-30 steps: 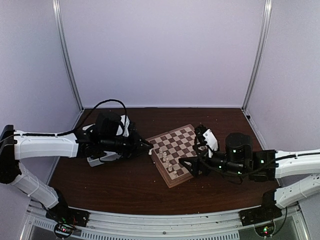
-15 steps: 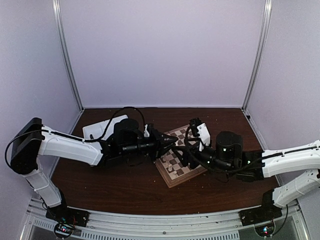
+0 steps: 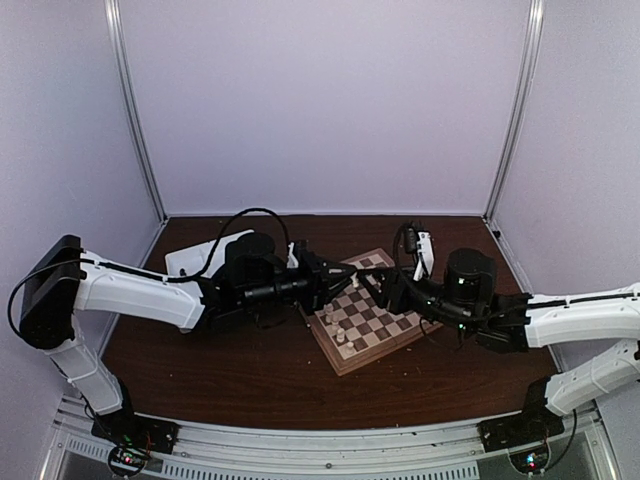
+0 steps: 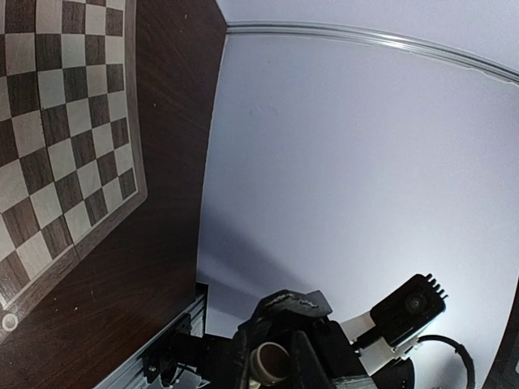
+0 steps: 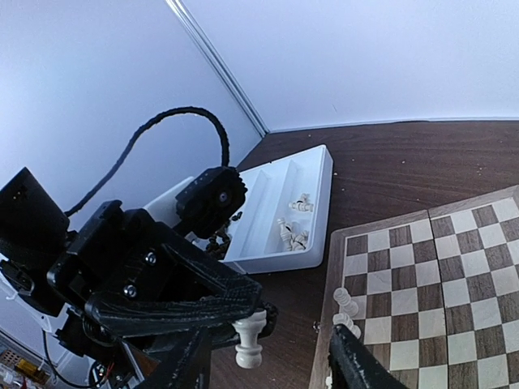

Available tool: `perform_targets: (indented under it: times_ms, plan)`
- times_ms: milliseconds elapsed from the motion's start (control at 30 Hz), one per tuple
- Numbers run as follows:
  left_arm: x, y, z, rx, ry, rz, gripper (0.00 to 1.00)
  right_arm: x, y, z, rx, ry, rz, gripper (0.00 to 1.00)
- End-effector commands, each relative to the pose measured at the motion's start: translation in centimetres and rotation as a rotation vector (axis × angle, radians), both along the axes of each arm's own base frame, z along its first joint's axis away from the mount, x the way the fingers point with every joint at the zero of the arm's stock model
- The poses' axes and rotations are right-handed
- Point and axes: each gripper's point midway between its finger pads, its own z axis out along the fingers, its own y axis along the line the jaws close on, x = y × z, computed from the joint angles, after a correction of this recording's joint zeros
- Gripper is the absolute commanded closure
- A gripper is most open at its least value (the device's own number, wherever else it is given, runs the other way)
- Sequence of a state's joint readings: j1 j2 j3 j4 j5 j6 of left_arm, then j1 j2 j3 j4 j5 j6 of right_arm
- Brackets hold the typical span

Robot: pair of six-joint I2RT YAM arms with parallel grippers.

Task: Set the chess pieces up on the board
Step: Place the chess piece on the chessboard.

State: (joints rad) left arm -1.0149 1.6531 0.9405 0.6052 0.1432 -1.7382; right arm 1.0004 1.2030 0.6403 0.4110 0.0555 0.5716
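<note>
While clamping the cream piece (image 5: 249,340) in left gripper (image 3: 349,272) near the board (image 3: 382,322), centre right gripper (image 5: 272,365), jaws wide apart, on its stem, close gently, then release left.

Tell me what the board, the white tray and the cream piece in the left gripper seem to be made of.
Board: probably wood, with warm two-tone squares and a matte finish. White tray: likely plastic, smooth, with moulded compartments. Cream piece: maybe pale turned wood or plastic; too small to tell.
</note>
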Motion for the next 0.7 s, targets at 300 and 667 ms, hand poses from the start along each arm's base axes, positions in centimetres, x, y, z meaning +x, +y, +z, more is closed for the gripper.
perform_targets:
  times_ms: [300, 667]
  plan:
    - [0.1, -0.2, 3.7, -0.090, -0.053, 0.005, 0.90, -0.3, 1.4, -0.9, 0.102, 0.095, 0.087, 0.54]
    - [0.0, -0.4, 3.5, -0.092, -0.046, -0.001, 0.89, -0.6, 2.4, -0.9, 0.154, 0.108, 0.134, 0.68]
